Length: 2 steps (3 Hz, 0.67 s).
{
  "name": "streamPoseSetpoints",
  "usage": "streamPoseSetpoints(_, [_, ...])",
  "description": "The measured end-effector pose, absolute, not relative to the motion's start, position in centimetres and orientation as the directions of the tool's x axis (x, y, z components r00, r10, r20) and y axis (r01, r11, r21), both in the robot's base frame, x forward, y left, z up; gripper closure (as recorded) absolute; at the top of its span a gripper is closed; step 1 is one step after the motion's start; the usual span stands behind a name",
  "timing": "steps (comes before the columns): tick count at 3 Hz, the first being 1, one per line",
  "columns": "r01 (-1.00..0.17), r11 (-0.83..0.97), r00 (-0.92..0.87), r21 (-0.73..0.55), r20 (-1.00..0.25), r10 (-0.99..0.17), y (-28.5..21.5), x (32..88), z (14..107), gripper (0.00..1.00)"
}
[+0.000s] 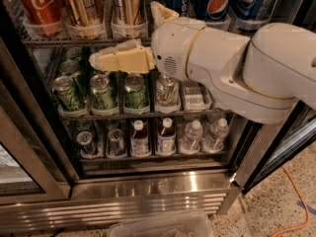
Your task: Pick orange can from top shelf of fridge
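Note:
Two golden-orange cans [83,5] [127,3] stand in clear plastic cups [85,31] on the top shelf [59,42], a dark wire rack in the fridge [148,181]. A red Coca-Cola can [40,4] is to their left and blue Pepsi cans [217,4] to their right. My gripper [122,32] is open. One tan finger [118,60] points left just under the shelf's front edge, in front of the second rack. The other finger [162,11] sticks up beside the right golden can. It holds nothing.
Green cans [101,90] fill the second rack, next to a white lane tray [195,97]. Bottles [165,137] and small cans stand on the lowest rack. A clear plastic bin [163,225] lies on the floor in front. An orange cable [296,201] lies at the right. The glass door [19,142] stands open at the right.

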<state>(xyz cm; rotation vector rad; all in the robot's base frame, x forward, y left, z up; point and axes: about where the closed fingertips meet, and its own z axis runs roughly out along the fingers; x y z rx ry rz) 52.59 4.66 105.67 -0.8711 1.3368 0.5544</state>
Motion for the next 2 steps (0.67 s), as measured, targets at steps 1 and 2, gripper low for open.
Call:
streamPoseSetpoints(1, [-0.78,0.591,0.176,-0.207,-0.978,-0.111,4.67,52.62,105.84,0.0])
streamPoseSetpoints(2, [-0.784,0.584,0.191,-0.211,-0.977,-0.097,5.02,53.08,106.16,0.0])
